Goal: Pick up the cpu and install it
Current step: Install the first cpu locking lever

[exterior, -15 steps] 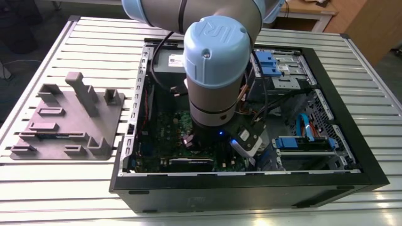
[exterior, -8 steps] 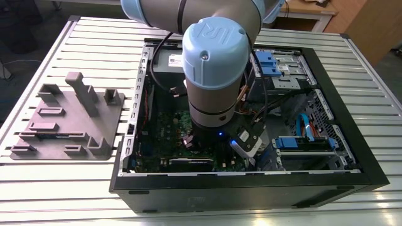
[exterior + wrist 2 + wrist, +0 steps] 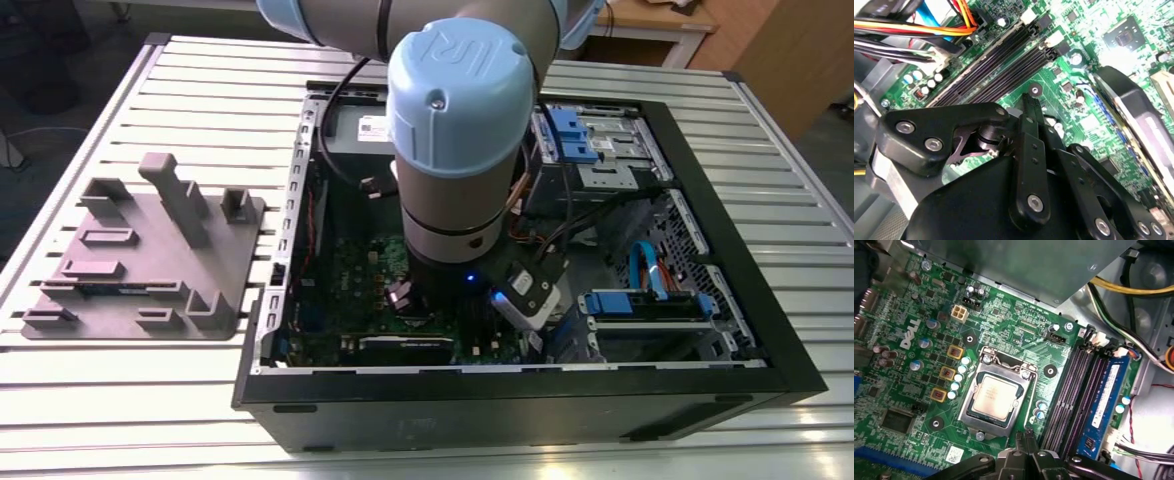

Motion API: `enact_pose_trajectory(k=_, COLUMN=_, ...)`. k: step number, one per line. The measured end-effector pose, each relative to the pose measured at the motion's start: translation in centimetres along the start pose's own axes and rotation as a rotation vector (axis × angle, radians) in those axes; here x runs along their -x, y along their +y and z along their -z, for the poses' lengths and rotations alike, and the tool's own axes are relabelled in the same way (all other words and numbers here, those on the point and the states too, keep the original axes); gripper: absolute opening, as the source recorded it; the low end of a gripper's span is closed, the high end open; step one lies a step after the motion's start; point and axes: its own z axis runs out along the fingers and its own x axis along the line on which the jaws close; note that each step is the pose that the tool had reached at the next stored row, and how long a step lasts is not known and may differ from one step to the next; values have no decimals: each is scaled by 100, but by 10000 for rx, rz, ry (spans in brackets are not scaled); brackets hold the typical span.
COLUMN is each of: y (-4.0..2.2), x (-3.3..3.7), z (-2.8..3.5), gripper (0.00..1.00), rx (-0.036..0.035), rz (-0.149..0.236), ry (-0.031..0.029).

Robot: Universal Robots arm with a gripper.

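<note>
The cpu [image 3: 996,396], a small square chip with a silvery-beige top, lies flat in the silver socket frame [image 3: 980,416] on the green motherboard [image 3: 1004,335] in the first wrist view. My gripper [image 3: 1025,437] hovers just beside the socket's edge, between it and the memory slots [image 3: 1069,395]. Its two black fingers are pressed together with nothing between them. In the second wrist view the gripper [image 3: 1027,107] hangs shut over the board next to the black memory slots [image 3: 999,65]. In the exterior view the arm [image 3: 454,150] reaches down into the open computer case [image 3: 534,405].
A grey plastic tray [image 3: 147,250] with raised holders lies on the slatted table at the exterior view's left. A blue memory stick [image 3: 1104,400] stands in the outermost slot. Bundles of cables [image 3: 904,30] and the power supply [image 3: 1029,265] crowd the board's edges.
</note>
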Motion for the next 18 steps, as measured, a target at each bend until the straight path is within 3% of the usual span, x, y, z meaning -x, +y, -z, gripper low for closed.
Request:
enact_pose_trajectory(k=9, y=4, x=3, z=16, gripper=10, rx=-4, rz=1, ry=3)
enact_pose_trajectory(k=15, y=9, x=18, z=124, gripper=10, rx=-4, rz=-6, ry=2)
enact_pose_trajectory(k=18, y=41, x=30, z=127, gripper=10, rx=-8, rz=-7, ry=3)
